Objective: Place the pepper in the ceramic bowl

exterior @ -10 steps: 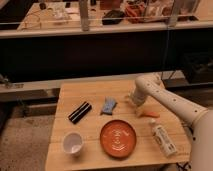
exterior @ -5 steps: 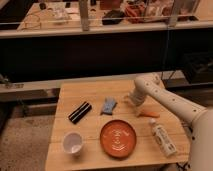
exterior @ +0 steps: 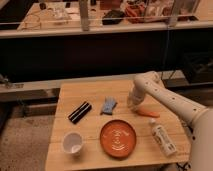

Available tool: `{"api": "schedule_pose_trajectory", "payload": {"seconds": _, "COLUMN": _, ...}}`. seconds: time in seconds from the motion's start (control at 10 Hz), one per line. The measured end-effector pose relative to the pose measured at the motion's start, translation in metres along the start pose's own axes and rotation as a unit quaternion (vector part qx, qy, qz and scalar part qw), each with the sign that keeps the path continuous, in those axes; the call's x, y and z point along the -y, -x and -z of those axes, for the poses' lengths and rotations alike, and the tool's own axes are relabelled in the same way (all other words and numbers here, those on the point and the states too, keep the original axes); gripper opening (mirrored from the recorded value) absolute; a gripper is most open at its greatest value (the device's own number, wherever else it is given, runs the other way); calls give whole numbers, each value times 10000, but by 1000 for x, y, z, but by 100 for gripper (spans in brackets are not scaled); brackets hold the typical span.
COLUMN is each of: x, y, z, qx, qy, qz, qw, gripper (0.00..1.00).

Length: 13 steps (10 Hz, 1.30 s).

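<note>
Pepper point(exterior: 148, 113): orange, slim, lying flat near right edge of table point(exterior: 95, 150), about midway along that edge.
Long axis: roughly along the table's width, slightly tilted, one tip toward the right edge, other tip toward the middle.
Tool point(exterior: 133, 105): low over the table, at the pepper's inner tip, on its left side; touching or just short, cannot tell.
Tool state: cannot tell how far open; nothing visibly held.
Key relation: pepper lies right of the tool, pointing away from it; a grasp across the narrow width probably calls for shifting right, toward the pepper's middle.
Bowl point(exterior: 73, 143): white, near front left corner, well apart from pepper, across the table.
Plate point(exterior: 118, 138): orange, near front edge, between pepper and bowl.
Other things: blue cloth point(exterior: 108, 105) left of tool; black bar point(exterior: 80, 112) further left; white bottle point(exterior: 163, 137) near front right corner.
Stage: judged as reaching for the grasp; pepper not yet lifted.
</note>
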Motion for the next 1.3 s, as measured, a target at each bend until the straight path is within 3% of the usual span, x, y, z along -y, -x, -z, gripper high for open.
{"api": "schedule_pose_trajectory", "payload": {"seconds": 0.3, "x": -3, "y": -4, "z": 1, "qx": -36, "qy": 74, "qz": -191, "qw": 9998, "gripper": 59}}
{"api": "schedule_pose_trajectory", "payload": {"seconds": 0.4, "x": -6, "y": -8, "z": 6, "qx": -59, "qy": 65, "qz": -418, "qw": 9991, "gripper": 77}}
{"api": "schedule_pose_trajectory", "payload": {"seconds": 0.8, "x": -8, "y": -15, "z": 18, "qx": -66, "qy": -29, "qz": -885, "qw": 9961, "gripper": 80}}
{"api": "schedule_pose_trajectory", "payload": {"seconds": 1.3, "x": -23, "y": -45, "z": 24, "qx": -90, "qy": -127, "qz": -1541, "qw": 9879, "gripper": 80}}
